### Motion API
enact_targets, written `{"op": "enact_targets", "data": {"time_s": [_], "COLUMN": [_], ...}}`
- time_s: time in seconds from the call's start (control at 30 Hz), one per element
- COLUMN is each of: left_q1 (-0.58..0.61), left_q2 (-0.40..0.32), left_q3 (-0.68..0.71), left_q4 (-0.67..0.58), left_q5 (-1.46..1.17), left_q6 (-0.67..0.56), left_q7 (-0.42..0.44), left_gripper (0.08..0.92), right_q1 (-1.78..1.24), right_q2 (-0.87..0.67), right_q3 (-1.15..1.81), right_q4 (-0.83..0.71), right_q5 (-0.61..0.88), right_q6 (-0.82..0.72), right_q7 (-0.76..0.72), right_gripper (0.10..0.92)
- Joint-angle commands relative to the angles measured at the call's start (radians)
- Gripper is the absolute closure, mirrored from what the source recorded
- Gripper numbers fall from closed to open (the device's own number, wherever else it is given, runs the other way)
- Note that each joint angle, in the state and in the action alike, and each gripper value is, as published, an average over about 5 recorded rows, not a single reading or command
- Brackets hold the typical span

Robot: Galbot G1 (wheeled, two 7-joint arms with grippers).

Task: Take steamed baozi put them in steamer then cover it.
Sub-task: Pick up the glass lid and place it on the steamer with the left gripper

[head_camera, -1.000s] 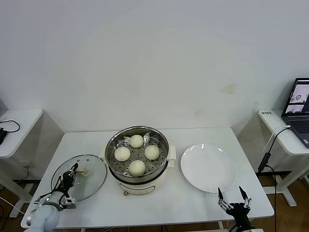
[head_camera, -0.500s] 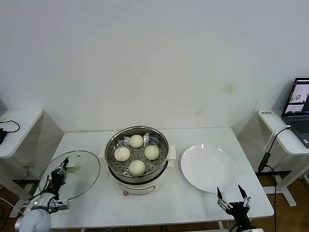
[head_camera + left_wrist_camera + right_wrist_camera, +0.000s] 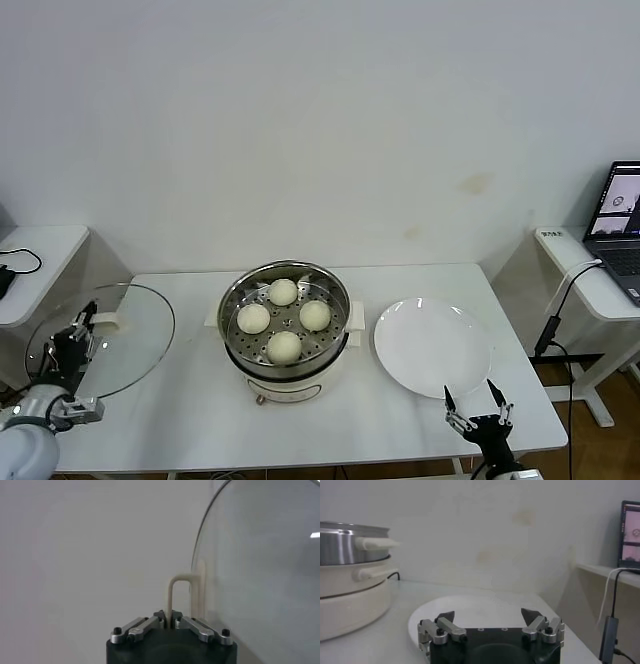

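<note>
Worktop (image 3: 180,415) carrying the steamer (image 3: 286,322) at centre, white plate (image 3: 433,346) just beside it on the robot's right, bare. Glass lid (image 3: 110,340) hanging tilted off the left edge, left tool (image 3: 72,345) clenching its cream handle (image 3: 178,597). Four steamed baozi (image 3: 285,347) sitting on the perforated tray (loading looks finished). Covering step in hand: next, lid wants carrying over the pot, levelling, lowering. Right tool (image 3: 478,411) idling near the front edge, released wide.

Left claw (image 3: 72,345) clamped and raised; right claw (image 3: 478,408) spread, low.
</note>
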Motion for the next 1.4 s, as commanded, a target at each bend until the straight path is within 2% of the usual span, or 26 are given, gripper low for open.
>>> {"op": "enact_targets", "data": {"time_s": [0.03,0.17,0.3,0.5,0.63,0.97,1.4], "left_q1": [0.023,-0.020,-0.128,-0.298,-0.366,-0.452,-0.485], "left_q2": [0.067,0.091,0.095,0.030,-0.007,-0.082,-0.197], "left_q3": [-0.005,0.120,0.290,0.518,0.624,0.731,0.753], "left_q4": [-0.235,-0.298,-0.325,-0.295,-0.270,-0.191,-0.089], "left_q5": [-0.078,-0.112,-0.103,-0.031,0.013,0.085,0.227], "left_q6": [0.119,0.181,0.246,0.320,0.342,0.343,0.353], "left_q7": [0.162,0.187,0.190,0.217,0.246,0.258,0.245], "left_gripper": [0.851,0.851,0.851,0.851,0.851,0.851,0.851], "right_q1": [0.002,0.006,0.016,0.038,0.050,0.066,0.064], "right_q2": [0.001,0.008,0.012,0.014,0.022,0.041,0.060], "right_q3": [-0.008,-0.015,-0.014,-0.016,-0.031,-0.059,-0.067], "right_q4": [-0.002,-0.005,-0.017,-0.045,-0.056,-0.087,-0.095], "right_q5": [-0.020,-0.048,-0.079,-0.108,-0.126,-0.160,-0.184], "right_q6": [0.004,0.009,0.010,0.006,0.006,0.011,0.014], "right_q7": [0.003,0.006,0.010,0.015,0.016,0.016,0.017], "right_gripper": [0.203,0.203,0.203,0.203,0.202,0.202,0.203]}}
